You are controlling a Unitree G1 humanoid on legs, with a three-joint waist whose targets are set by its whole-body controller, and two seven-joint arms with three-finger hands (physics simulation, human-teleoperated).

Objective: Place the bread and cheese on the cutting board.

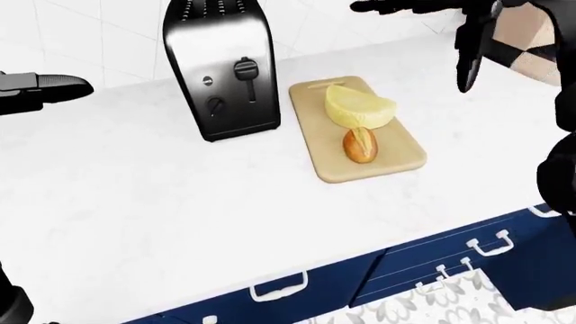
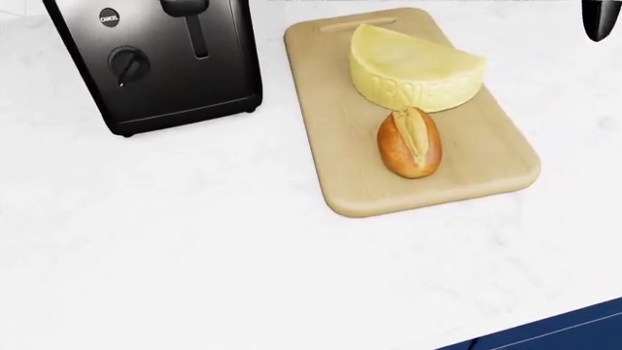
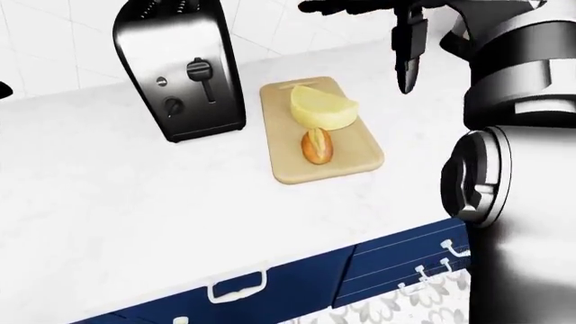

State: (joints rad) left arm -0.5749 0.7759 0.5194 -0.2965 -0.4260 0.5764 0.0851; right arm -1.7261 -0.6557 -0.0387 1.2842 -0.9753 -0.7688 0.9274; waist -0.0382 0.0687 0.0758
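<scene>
A wooden cutting board point(image 2: 340, 168) is lying on a white table point(image 2: 195, 248), just right of a black toaster point(image 2: 155, 65). The half wheel of yellow cheese point(image 2: 416, 69) and the small brown bread roll point(image 2: 409, 143) are both resting on the board, the roll touching the cheese's lower edge. The right hand point(image 3: 378, 20) is hovering to the right of the board with fingers spread, gripping nothing. The left hand point(image 1: 40, 89) is hanging at the left edge, also empty with its fingers apart. Dark blue drawers point(image 1: 432, 260) are showing below the table.

The small brown bread roll point(image 2: 409, 142) and pale yellow half-wheel of cheese point(image 2: 418, 67) touch on the light wooden cutting board point(image 2: 326, 109), just right of the black two-slot toaster point(image 2: 155, 58) on the white marble counter point(image 2: 195, 248).
</scene>
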